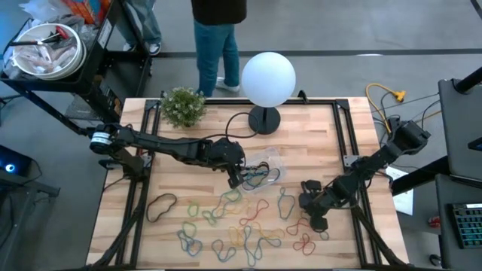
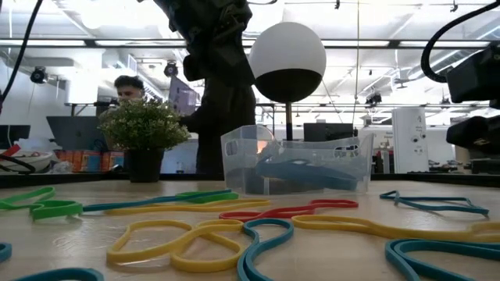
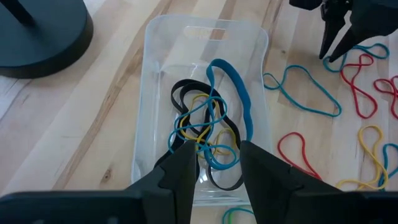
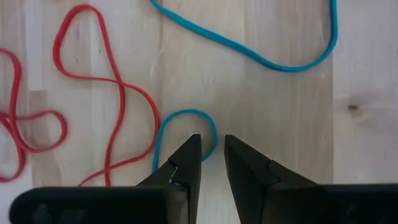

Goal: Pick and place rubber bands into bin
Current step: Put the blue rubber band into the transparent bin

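Many coloured rubber bands [image 1: 241, 222] lie loose on the near half of the wooden table. The clear bin [image 1: 265, 167] [image 2: 297, 164] stands at mid-table with several blue, black and yellow bands [image 3: 208, 124] lying in it. My left gripper [image 3: 214, 149] [image 1: 237, 177] hangs open above the bin's left end, with nothing between its fingers. My right gripper [image 4: 211, 140] [image 1: 320, 223] points steeply down near the right side, open by a narrow gap. It is just over the rounded end of a blue band [image 4: 186, 114], beside a red band [image 4: 106, 81]. My right gripper comes from above at the blue band's rounded end [image 4: 208, 124], which lies flat on the table. One fingertip [image 4: 194, 146] covers that end's edge. I cannot tell whether it touches the band.
A white globe lamp [image 1: 268, 75] on a black base [image 1: 263, 119] and a potted plant [image 1: 183, 105] stand at the far edge, behind the bin. A person [image 1: 218, 38] stands beyond the table. A black band [image 1: 162, 205] lies near the left rail.
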{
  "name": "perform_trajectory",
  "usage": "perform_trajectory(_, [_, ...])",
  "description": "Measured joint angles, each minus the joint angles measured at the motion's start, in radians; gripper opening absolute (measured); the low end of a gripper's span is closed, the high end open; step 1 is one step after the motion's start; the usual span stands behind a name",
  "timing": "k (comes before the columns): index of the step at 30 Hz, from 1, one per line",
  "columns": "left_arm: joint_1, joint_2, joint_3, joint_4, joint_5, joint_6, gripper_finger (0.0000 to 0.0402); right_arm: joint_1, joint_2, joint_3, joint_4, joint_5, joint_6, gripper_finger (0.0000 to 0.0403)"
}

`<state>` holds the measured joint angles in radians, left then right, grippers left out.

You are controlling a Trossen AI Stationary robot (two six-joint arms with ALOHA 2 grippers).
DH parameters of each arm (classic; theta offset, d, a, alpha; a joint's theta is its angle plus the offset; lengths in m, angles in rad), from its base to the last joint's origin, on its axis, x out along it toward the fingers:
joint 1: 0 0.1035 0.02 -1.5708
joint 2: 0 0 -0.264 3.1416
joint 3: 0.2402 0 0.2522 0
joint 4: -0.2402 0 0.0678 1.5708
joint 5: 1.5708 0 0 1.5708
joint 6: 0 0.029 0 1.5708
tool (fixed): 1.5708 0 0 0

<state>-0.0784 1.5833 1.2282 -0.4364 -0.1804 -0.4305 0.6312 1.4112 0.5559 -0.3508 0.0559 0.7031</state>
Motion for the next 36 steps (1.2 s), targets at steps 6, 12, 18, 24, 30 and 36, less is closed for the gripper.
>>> perform_trajectory(6, [0.000, 0.000, 0.000, 0.000, 0.001, 0.000, 0.0109, 0.000, 0.028, 0.018, -0.001, 0.002, 0.008, 0.0068])
perform_trajectory(12, [0.000, 0.000, 0.000, 0.000, 0.003, -0.001, 0.0109, 0.000, 0.054, 0.020, -0.019, 0.022, 0.119, 0.0067])
perform_trajectory(18, [-0.001, 0.000, 0.000, -0.001, 0.008, -0.006, 0.0109, 0.013, 0.081, 0.025, -0.037, 0.032, 0.197, 0.0067])
perform_trajectory(24, [-0.001, -0.002, 0.000, -0.001, 0.012, -0.007, 0.0109, 0.019, 0.085, 0.041, -0.069, 0.034, 0.212, 0.0067])
perform_trajectory(30, [-0.001, -0.002, 0.000, -0.003, 0.012, -0.007, 0.0109, 0.019, 0.085, 0.045, -0.094, 0.032, 0.201, 0.0041])
perform_trajectory(36, [-0.001, -0.003, 0.000, -0.017, 0.012, -0.007, 0.0109, 0.019, 0.087, 0.057, -0.111, 0.025, 0.156, 0.0010])
